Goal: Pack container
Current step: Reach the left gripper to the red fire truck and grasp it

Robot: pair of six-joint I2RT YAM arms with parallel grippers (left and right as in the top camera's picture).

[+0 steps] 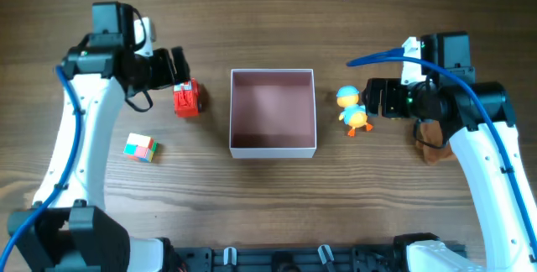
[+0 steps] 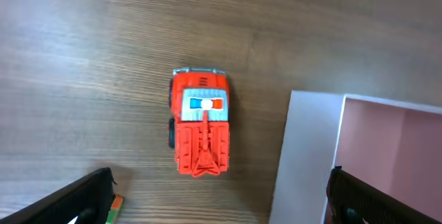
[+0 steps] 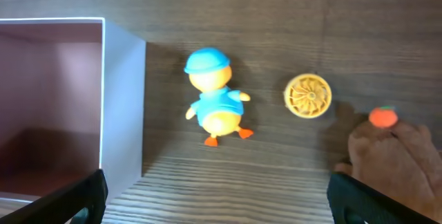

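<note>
Overhead view. The container point(image 1: 273, 149) sits at the centre of the frame on a wooden table point(image 1: 268, 20), square to the edges. Its walls are white and its pink floor shows in full.

The left gripper point(image 1: 179, 67) hangs in the upper left, just above a red truck point(image 1: 187, 98). The truck lies left of the container and apart from it. A many-coloured cube point(image 1: 141, 147) lies lower left of the truck, well clear of the box.

The right gripper point(image 1: 374, 97) is right of centre and points toward the container. A yellow duck point(image 1: 353, 108) with a blue cap lies just left of it, between gripper and container and touching neither. A brown lump point(image 1: 431, 143) shows at the far right, partly under the right arm.

Left wrist view. The truck point(image 2: 200, 124) is mid-frame on bare wood. The container's white wall point(image 2: 307, 155) fills the lower right. The two black fingers point(image 2: 76, 200) sit in the bottom corners, spread wide with nothing between them, so the hand is released. A sliver of the cube point(image 2: 116, 207) shows beside the lower-left finger.

Right wrist view. The container wall point(image 3: 123, 106) stands at the left, with the duck point(image 3: 215, 106) just right of it and apart. A yellow ribbed disc point(image 3: 308, 96) lies right of the duck. The brown lump point(image 3: 395, 165) is at lower right with a small orange piece point(image 3: 383, 117) at its top; what it is cannot be told. The fingers point(image 3: 376, 200) are again in the bottom corners, wide apart and grasping nothing.
</note>
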